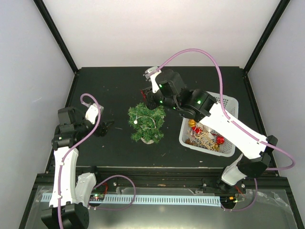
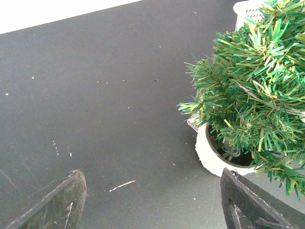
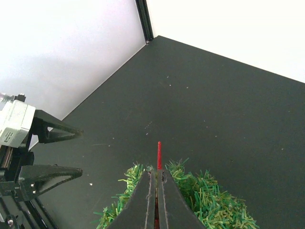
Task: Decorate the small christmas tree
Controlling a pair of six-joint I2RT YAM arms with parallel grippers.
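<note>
- Near the middle of the table (image 1: pixel 109 86) stands the small christmas tree (image 1: pixel 147 123), one only: bushy flat plastic needles, dark green with paler tips, in a round white pot (image 2: pixel 209 155).
- Right of it sits one white mesh basket (image 1: pixel 230 102), rectangular, holding a heap of red and gold ornaments (image 1: pixel 205 136), too tangled to count.
- Two arms: the right gripper (image 3: pixel 156 174) is above the tree's far side, its dark tapered fingers pressed together on a thin red sliver (image 3: pixel 158 151) that juts past the tips.
- The left gripper (image 2: pixel 150 177) is just left of the tree, well above the table, fingers spread wide and pinching nothing.
- The tabletop is matte black and dust-speckled, and the walls (image 1: pixel 162 28) are plain white with black corner posts (image 1: pixel 57 33).
</note>
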